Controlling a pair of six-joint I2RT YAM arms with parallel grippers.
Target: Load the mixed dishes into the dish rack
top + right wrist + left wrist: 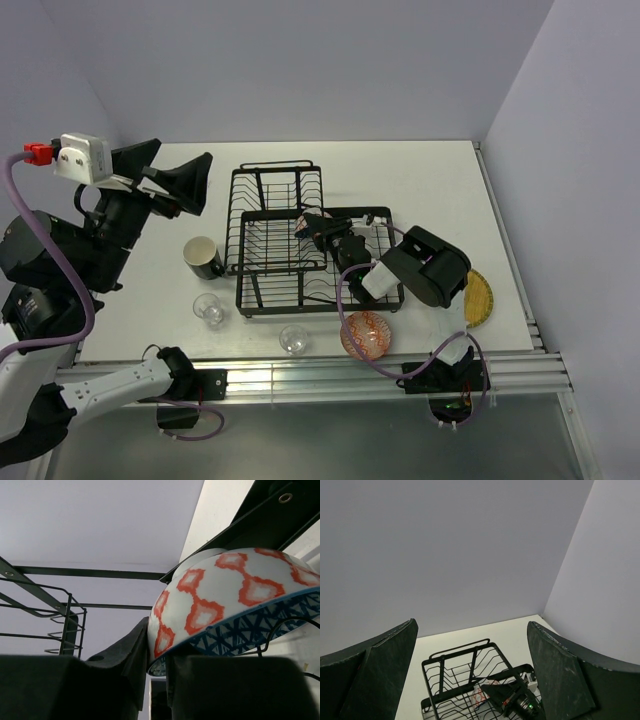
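Note:
My right gripper [159, 650] is shut on the rim of the small blue patterned bowl [225, 595], white with orange-red diamonds outside and blue lattice inside. It holds the bowl tilted over the black wire dish rack [241, 292], near the rack's middle, where the bowl [317, 231] barely shows behind the fingers. My left gripper [185, 182] hangs open and empty, raised above the table left of the rack [451, 656]. On the table sit a black mug [203, 257], two clear glass cups [210, 309] [294, 340], an orange-red patterned bowl [366, 335] and a yellow plate [478, 298].
The right arm's body [425, 265] lies across the rack's right end and partly covers the yellow plate. Walls close the table at the back and right. The table's front edge [300, 358] runs just in front of the glass cups and the orange-red bowl.

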